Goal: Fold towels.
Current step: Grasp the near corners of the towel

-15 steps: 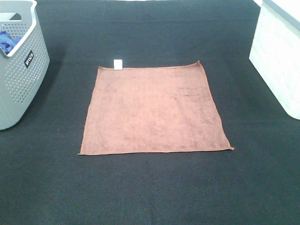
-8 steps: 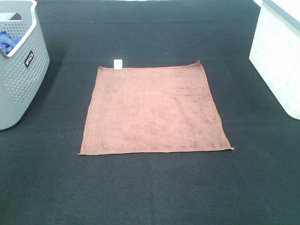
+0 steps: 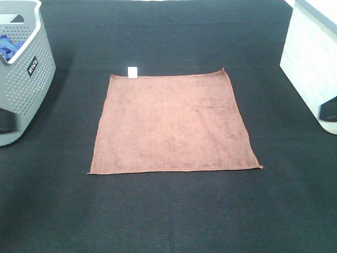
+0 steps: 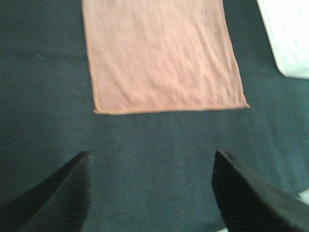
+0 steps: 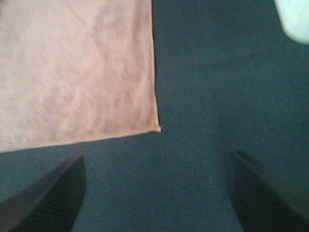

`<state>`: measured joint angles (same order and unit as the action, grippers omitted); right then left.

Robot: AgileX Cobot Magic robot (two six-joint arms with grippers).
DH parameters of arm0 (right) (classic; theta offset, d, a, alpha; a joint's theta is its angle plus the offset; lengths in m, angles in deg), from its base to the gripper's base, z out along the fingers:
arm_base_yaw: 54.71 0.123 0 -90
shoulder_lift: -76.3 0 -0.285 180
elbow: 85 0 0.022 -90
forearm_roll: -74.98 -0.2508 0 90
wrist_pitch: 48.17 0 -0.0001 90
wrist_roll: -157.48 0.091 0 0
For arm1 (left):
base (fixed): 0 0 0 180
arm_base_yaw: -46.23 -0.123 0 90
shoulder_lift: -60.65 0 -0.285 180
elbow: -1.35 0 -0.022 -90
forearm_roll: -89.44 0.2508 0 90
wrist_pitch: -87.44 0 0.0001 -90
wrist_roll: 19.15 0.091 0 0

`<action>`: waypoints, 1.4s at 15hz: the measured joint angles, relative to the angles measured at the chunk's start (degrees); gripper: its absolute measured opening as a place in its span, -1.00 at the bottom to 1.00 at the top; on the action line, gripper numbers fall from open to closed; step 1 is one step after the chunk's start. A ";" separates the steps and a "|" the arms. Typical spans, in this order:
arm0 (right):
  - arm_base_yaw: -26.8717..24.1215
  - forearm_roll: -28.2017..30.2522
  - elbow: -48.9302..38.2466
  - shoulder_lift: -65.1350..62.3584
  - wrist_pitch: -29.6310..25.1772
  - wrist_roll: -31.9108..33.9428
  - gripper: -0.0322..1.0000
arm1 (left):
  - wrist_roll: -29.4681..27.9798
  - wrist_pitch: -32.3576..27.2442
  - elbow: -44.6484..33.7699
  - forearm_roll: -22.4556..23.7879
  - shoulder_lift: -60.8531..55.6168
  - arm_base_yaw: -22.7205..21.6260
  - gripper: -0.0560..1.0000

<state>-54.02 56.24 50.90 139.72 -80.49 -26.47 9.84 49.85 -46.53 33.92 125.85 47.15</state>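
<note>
A rust-coloured square towel [image 3: 174, 124] lies flat and spread out on the black table, with its small white tag [image 3: 132, 72] at the far edge. A dark part of my left arm [image 3: 5, 121] shows at the left edge and a dark part of my right arm [image 3: 329, 109] at the right edge, both well away from the towel. In the left wrist view my left gripper [image 4: 152, 157] is open and empty above bare table, short of the towel's edge [image 4: 159, 53]. In the right wrist view my right gripper [image 5: 157, 159] is open and empty near a towel corner [image 5: 72, 67].
A grey perforated basket [image 3: 21, 68] stands at the left with something blue [image 3: 7, 45] inside. A white bin [image 3: 310, 58] stands at the right; it also shows in the left wrist view [image 4: 287, 34]. Black table cloth [image 3: 174, 211] surrounds the towel.
Both arms have come into the high view at its left and right edges. The towel has not moved.
</note>
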 joint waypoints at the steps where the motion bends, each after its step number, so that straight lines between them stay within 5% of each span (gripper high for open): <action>1: 0.00 0.00 0.00 0.00 0.00 0.00 0.53 | 0.00 0.00 0.00 0.00 0.00 0.00 0.36; 4: 0.00 -4.93 8.25 16.56 -1.83 -4.76 0.53 | 21.14 -1.95 3.09 -19.82 21.08 0.00 0.36; 6: 0.00 -8.42 12.78 24.75 -5.04 -9.85 0.53 | 26.99 -5.73 6.99 -24.92 30.65 0.00 0.36; 12: -0.11 -11.46 23.49 42.91 -10.94 -16.50 0.53 | 28.48 -4.24 13.81 -26.18 45.03 1.03 0.36; 17: -2.64 -14.90 30.77 55.52 -13.35 -22.29 0.53 | 28.48 8.59 15.87 -24.35 47.61 6.59 0.36; 21: -2.64 -20.63 31.05 58.61 -13.58 -26.59 0.53 | 28.48 7.45 17.42 -24.92 52.71 6.65 0.36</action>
<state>-56.66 35.62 81.96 198.34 -94.07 -53.06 38.32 57.30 -29.11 9.00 178.56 53.79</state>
